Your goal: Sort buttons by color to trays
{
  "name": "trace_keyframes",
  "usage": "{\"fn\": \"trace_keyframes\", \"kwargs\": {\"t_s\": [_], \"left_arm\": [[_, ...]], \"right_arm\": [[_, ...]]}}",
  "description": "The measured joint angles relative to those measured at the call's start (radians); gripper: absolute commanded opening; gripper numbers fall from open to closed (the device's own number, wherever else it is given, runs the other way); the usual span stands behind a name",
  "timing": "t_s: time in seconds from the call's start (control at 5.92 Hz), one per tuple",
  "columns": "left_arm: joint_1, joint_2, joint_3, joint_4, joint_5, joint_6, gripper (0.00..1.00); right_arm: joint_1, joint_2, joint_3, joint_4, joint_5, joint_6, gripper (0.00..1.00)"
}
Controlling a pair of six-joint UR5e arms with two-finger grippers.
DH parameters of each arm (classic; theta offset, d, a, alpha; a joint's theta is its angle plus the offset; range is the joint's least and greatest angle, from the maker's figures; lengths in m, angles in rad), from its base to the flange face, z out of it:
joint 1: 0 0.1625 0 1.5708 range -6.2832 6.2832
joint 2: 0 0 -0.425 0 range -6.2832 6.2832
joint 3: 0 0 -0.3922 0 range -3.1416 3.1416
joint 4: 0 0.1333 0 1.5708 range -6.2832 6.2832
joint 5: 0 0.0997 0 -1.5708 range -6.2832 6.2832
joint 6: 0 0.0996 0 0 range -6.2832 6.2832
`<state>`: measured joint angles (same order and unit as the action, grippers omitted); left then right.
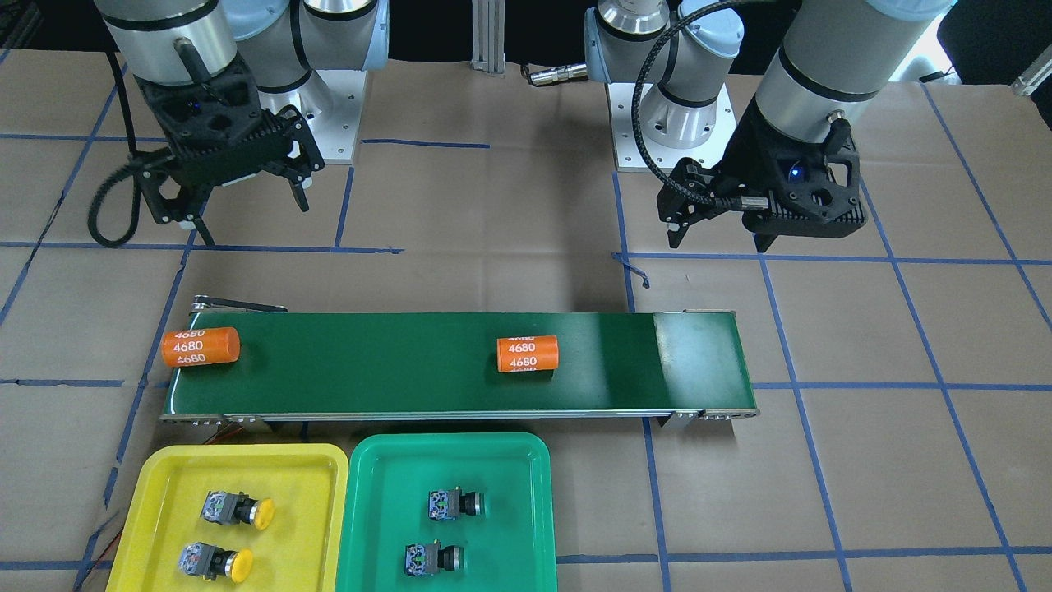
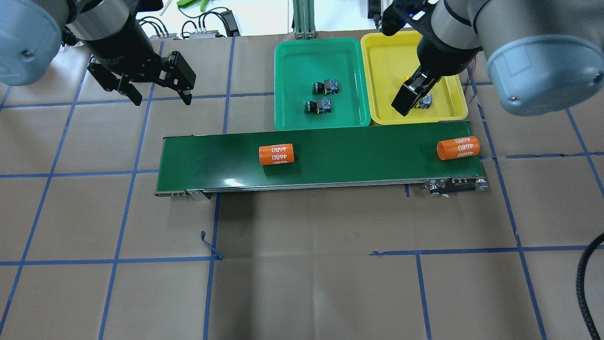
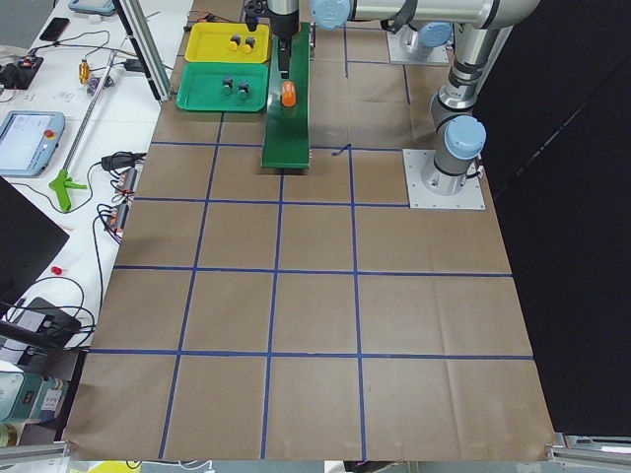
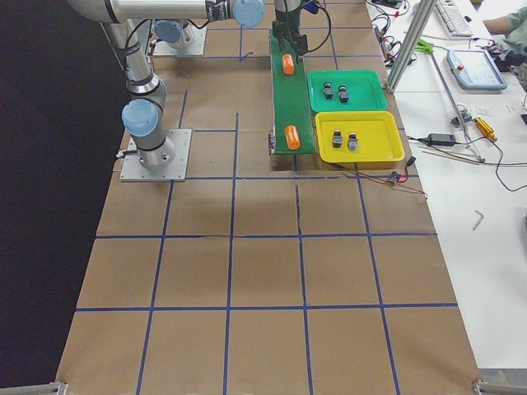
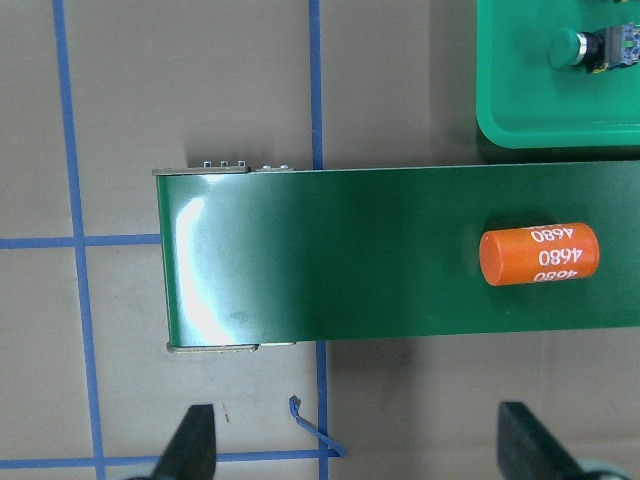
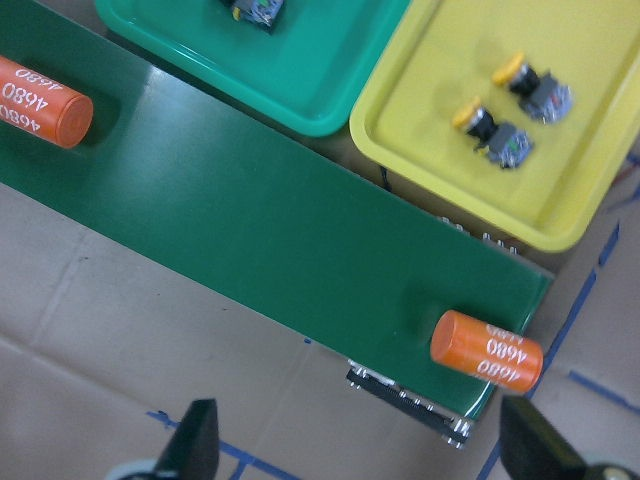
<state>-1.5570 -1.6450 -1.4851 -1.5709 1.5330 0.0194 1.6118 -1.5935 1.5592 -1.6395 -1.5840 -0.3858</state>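
Two yellow-capped buttons [image 1: 238, 510] [image 1: 215, 561] lie on their sides in the yellow tray [image 1: 164, 493]. Two green-capped buttons [image 1: 454, 504] [image 1: 433, 559] lie in the green tray [image 1: 509, 493] beside it. My left gripper [image 1: 719, 238] hangs open and empty above bare table on the robot's side of the belt; its wrist view shows both fingertips wide apart. My right gripper [image 1: 246, 214] is also open and empty, raised above the table near the belt's other end. In the overhead view the right gripper [image 2: 405, 101] hides part of the yellow tray [image 2: 387, 61].
A long dark-green conveyor belt [image 1: 394, 370] lies between the arms and the trays. Two orange cylinders printed "4680" rest on it, one at its end [image 1: 200, 346] and one near the middle [image 1: 527, 353]. Brown paper with blue tape lines covers the table.
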Motion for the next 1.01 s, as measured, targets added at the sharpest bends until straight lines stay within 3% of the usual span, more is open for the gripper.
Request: {"fn": "trace_keyframes", "kwargs": {"t_s": [0.34, 1.01], "left_arm": [[-0.001, 0.008, -0.008, 0.011, -0.001, -0.002, 0.99], [-0.003, 0.032, 0.0, 0.006, 0.001, -0.014, 0.99]], "right_arm": [[-0.023, -0.005, -0.121, 0.251, -0.008, 0.297, 1.0], [-0.028, 0.023, -0.125, 0.34, 0.009, 0.361, 1.0]]}}
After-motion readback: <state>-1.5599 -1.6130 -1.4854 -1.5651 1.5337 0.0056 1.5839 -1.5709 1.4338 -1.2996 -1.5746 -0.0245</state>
